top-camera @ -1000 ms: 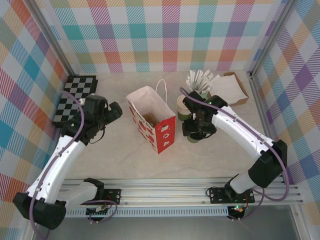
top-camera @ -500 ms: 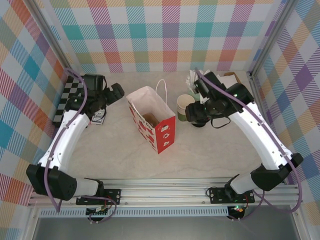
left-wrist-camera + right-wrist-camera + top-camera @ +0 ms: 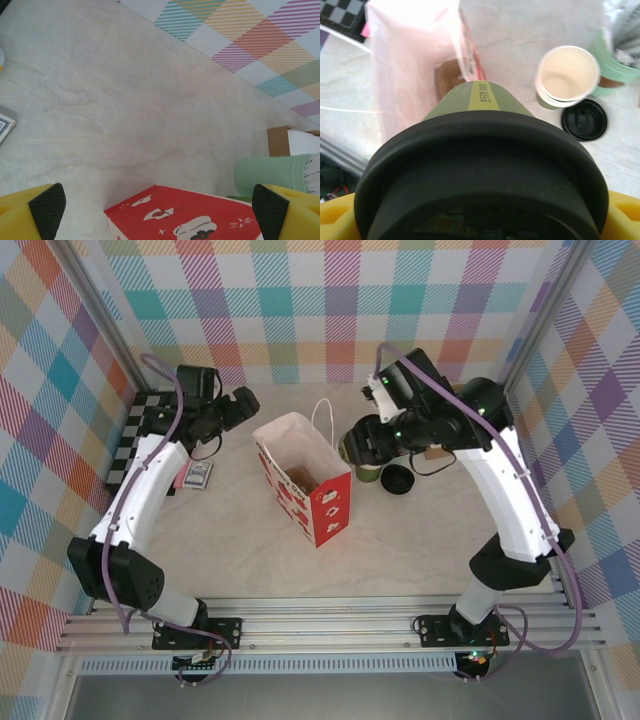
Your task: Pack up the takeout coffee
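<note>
From above, the right claw (image 3: pixel 360 445) has swung left off the table (image 3: pixel 250 540), up beside the paper bag (image 3: pixel 330 510); lowering in likely comes next. Left wrist: the left claw (image 3: pixel 160 212) gapes, empty, near the bag. Right wrist: the right claw grips the coffee (image 3: pixel 479 99), dark green, black-lidded, aloft facing the bag's mouth.
</note>
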